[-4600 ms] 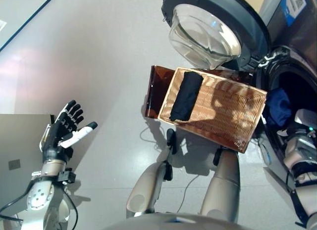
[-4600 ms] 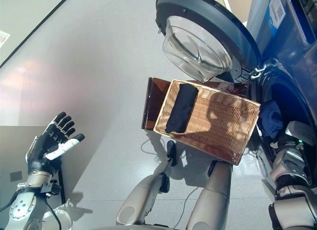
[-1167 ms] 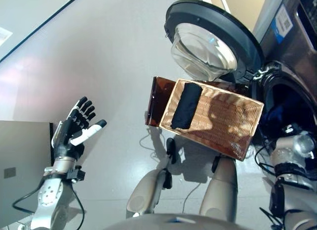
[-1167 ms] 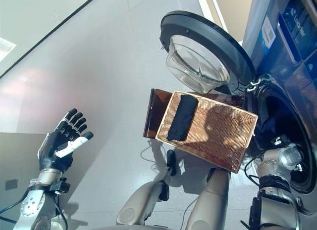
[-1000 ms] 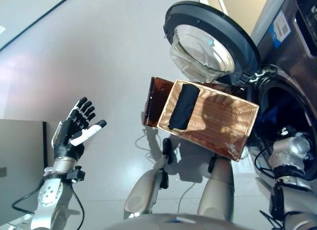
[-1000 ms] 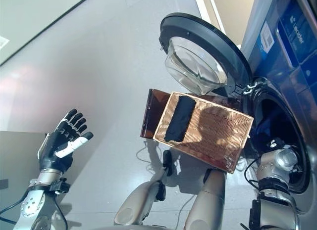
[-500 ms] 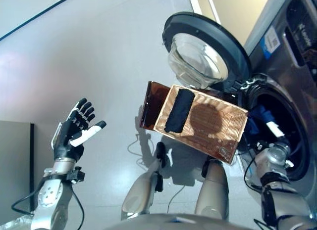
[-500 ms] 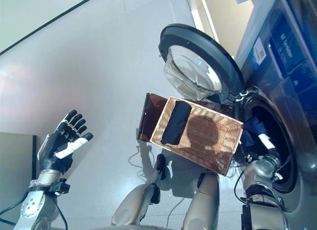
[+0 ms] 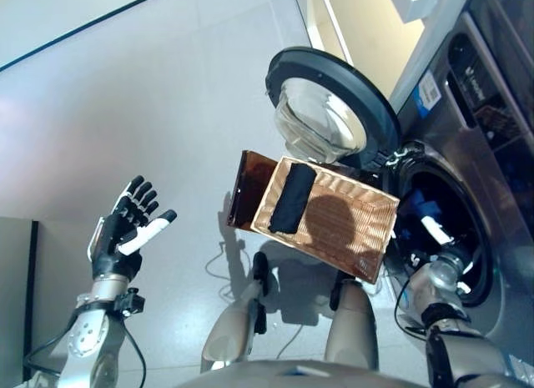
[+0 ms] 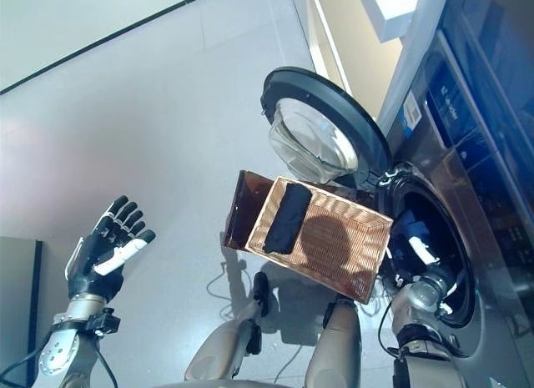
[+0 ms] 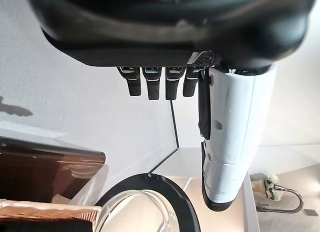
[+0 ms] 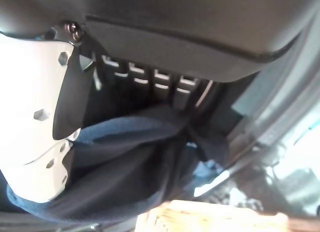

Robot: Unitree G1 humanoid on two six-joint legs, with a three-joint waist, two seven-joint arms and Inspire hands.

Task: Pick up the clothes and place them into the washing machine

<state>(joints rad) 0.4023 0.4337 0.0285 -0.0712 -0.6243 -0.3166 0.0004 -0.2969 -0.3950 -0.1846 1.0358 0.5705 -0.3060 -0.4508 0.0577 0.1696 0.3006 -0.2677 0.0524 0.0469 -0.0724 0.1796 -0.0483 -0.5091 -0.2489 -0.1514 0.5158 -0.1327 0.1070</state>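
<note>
Ahead of the robot sits one woven wicker basket (image 9: 350, 229), rectangular, resting on one brown translucent stand that shows (image 9: 244, 188) at its 9 o'clock side. One folded black garment (image 9: 285, 198) lies inside the basket along that same end. At 12 o'clock from the basket, the round glass-centred door (image 9: 327, 113) of one washing machine (image 9: 476, 113) stands swung open. The drum opening (image 10: 430, 254) is at 3 o'clock from the basket, and one dark blue garment (image 12: 130, 162) shows inside it. The right hand (image 12: 75, 92) reaches into that opening; its wrist view shows the fingers open at the blue cloth, with the white-covered thumb alongside. The left hand (image 9: 123, 229) is raised well apart from everything, at 9 o'clock in the head views, with fingers spread straight and holding nothing. One grey panel edge (image 9: 15, 304) shows at 8 o'clock.
</note>
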